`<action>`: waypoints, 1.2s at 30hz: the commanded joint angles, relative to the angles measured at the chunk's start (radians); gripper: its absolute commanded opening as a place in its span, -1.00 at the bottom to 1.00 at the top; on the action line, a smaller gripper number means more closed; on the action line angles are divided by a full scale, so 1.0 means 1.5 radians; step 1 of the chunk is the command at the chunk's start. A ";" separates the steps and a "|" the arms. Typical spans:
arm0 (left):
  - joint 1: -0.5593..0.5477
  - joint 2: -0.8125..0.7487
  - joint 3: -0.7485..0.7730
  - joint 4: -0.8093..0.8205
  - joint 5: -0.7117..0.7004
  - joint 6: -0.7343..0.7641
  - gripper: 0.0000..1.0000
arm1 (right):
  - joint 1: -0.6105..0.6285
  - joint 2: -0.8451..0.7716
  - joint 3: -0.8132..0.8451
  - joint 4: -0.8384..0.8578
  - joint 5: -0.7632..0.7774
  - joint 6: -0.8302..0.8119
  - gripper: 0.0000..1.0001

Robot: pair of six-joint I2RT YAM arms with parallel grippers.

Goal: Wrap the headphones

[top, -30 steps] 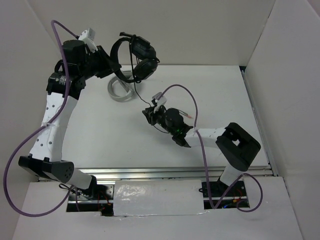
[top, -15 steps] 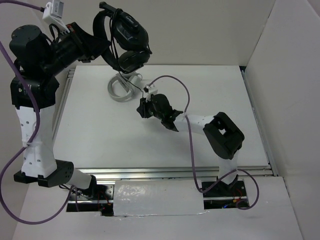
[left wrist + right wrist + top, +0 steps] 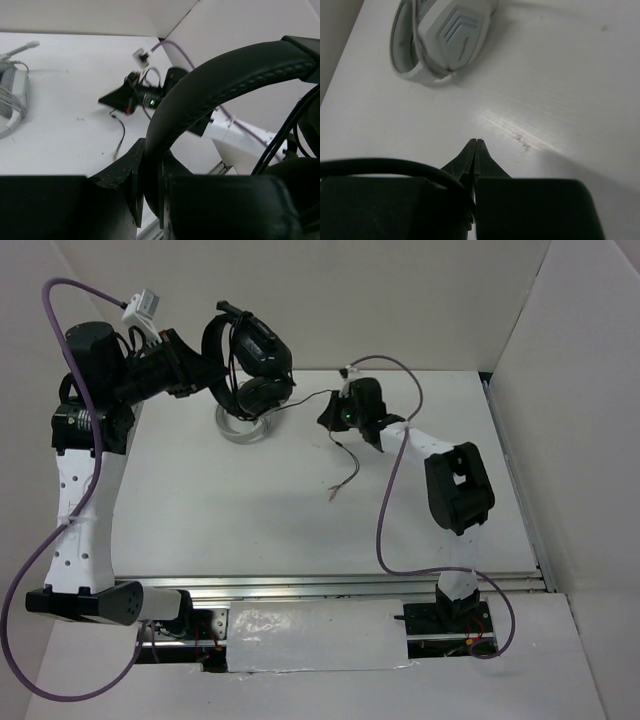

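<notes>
The black headphones (image 3: 255,360) hang in the air above the far left of the table. My left gripper (image 3: 208,375) is shut on their curved headband (image 3: 225,80), which sits clamped between the jaws (image 3: 150,175). The thin black cable (image 3: 305,398) runs from the earcups to my right gripper (image 3: 326,418), which is shut on it. In the right wrist view the jaws (image 3: 476,141) are pressed together and the cable (image 3: 380,165) curves in on their left side. The loose cable end (image 3: 340,475) trails on the table.
A second, grey-white pair of headphones lies on the table below the black ones; it also shows in the right wrist view (image 3: 440,40) and at the left edge of the left wrist view (image 3: 12,100). White walls close the table at the back and both sides.
My right gripper has moved from the table's middle to the far side with the cable. My left arm swung the headphones up and left, then back down towards the grey-white pair.
</notes>
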 commanded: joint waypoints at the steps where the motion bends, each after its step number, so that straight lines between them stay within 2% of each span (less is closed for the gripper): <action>1: 0.004 -0.057 -0.048 0.112 0.063 0.006 -1.00 | -0.061 -0.052 0.051 -0.032 -0.060 -0.035 -1.00; 4: -0.016 -0.099 -0.158 0.173 0.061 0.037 -1.00 | -0.105 -0.048 0.126 -0.101 -0.084 -0.054 -1.00; 8: -0.099 -0.150 -0.278 0.204 -0.035 0.119 -1.00 | -0.135 -0.035 0.219 -0.201 -0.075 -0.113 -1.00; 10: -0.147 -0.157 -0.360 0.214 -0.069 0.173 -1.00 | -0.143 -0.025 0.311 -0.269 -0.063 -0.150 -1.00; 12: -0.188 -0.151 -0.387 0.209 -0.127 0.200 -1.00 | -0.145 -0.023 0.345 -0.305 -0.047 -0.171 -1.00; 13: -0.233 -0.140 -0.398 0.202 -0.158 0.213 -1.00 | -0.146 -0.024 0.360 -0.322 -0.040 -0.183 -1.00; 14: -0.253 -0.131 -0.410 0.200 -0.233 0.228 -1.00 | -0.143 -0.027 0.370 -0.347 -0.030 -0.195 -1.00; 16: -0.296 -0.101 -0.431 0.185 -0.305 0.240 -1.00 | -0.141 -0.046 0.390 -0.370 0.005 -0.212 -1.00; 17: -0.301 -0.090 -0.442 0.184 -0.360 0.234 -1.00 | -0.138 -0.065 0.386 -0.380 0.016 -0.219 -1.00; 21: -0.307 -0.014 -0.455 0.185 -0.391 0.224 -1.00 | -0.122 -0.101 0.402 -0.431 0.073 -0.244 -1.00; 27: -0.318 0.118 -0.398 0.119 -0.536 0.200 -1.00 | -0.063 -0.142 0.435 -0.525 0.129 -0.280 -1.00; 30: -0.288 0.160 -0.382 0.108 -0.544 0.170 -1.00 | -0.026 -0.180 0.412 -0.549 0.181 -0.284 -1.00; 33: -0.248 0.183 -0.377 0.120 -0.499 0.145 -1.00 | 0.001 -0.189 0.414 -0.579 0.187 -0.278 -1.00; 36: -0.229 0.218 -0.359 0.106 -0.525 0.114 -1.00 | 0.026 -0.187 0.436 -0.621 0.201 -0.278 -1.00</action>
